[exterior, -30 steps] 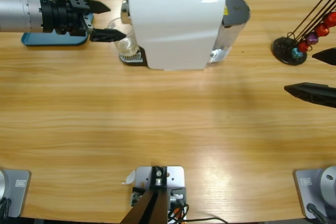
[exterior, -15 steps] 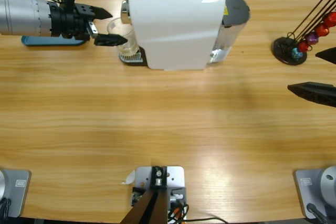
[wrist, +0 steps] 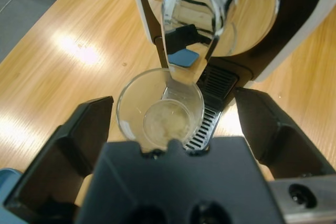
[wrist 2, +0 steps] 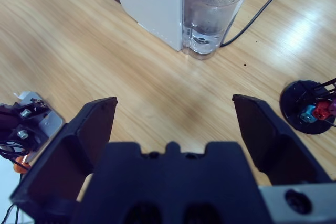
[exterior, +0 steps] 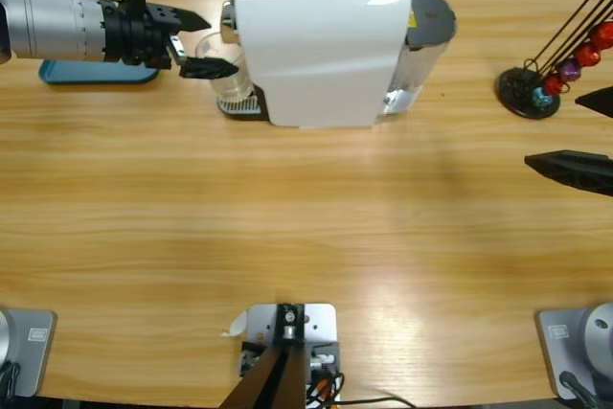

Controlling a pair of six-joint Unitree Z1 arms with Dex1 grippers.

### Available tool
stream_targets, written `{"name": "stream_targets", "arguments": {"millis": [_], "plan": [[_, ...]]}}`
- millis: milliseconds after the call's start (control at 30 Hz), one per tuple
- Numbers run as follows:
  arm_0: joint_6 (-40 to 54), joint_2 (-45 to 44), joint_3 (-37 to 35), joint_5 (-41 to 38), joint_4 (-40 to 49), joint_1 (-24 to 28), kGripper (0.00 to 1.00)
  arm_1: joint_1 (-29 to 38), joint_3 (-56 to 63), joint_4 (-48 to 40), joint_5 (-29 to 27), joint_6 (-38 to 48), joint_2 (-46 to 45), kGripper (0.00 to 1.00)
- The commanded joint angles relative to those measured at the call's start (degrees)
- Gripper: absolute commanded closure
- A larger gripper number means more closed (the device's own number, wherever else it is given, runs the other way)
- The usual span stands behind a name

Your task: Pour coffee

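At the far left of the high view, a flat blue rectangular tray (exterior: 57,73) lies on the long wooden table (exterior: 306,237), partly under the silver-grey left arm. That arm reaches in from the left edge, and its black two-jawed left gripper (exterior: 206,43) has its jaws spread wide on either side of a small clear glass cup (exterior: 223,69). In the left wrist view the jaws stand apart from the cup's wall on both sides, not touching it. The cup (wrist: 160,109) sits upright on the black slotted drip grate (wrist: 210,114) of a white boxy capsule coffee machine (exterior: 321,45), directly below its shiny chrome spout (wrist: 191,30); the cup looks empty of coffee.

At the machine's right end is a clear water tank with a grey lid (exterior: 426,31), and the right wrist view shows water in it and a black cord leading away behind it. Farther right, a black round-based wire capsule stand (exterior: 536,83) holds red, purple and blue capsules. At the right edge, the right gripper (exterior: 592,133) hovers over bare table with its jaws spread wide, holding nothing, well apart from the machine.
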Motion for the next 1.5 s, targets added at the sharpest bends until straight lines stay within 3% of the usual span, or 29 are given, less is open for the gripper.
{"name": "stream_targets", "arguments": {"millis": [33, 1500], "plan": [[0.61, 3.31, -0.38, 0.99, -0.59, 0.49, 0.009, -0.49, 0.34, 0.62, 0.52, -0.06, 1.32, 0.000], [0.44, 6.86, -0.66, 0.40, -2.50, 1.19, 0.009, -0.49, 0.25, 0.70, 0.69, -0.06, 1.54, 0.000]]}}
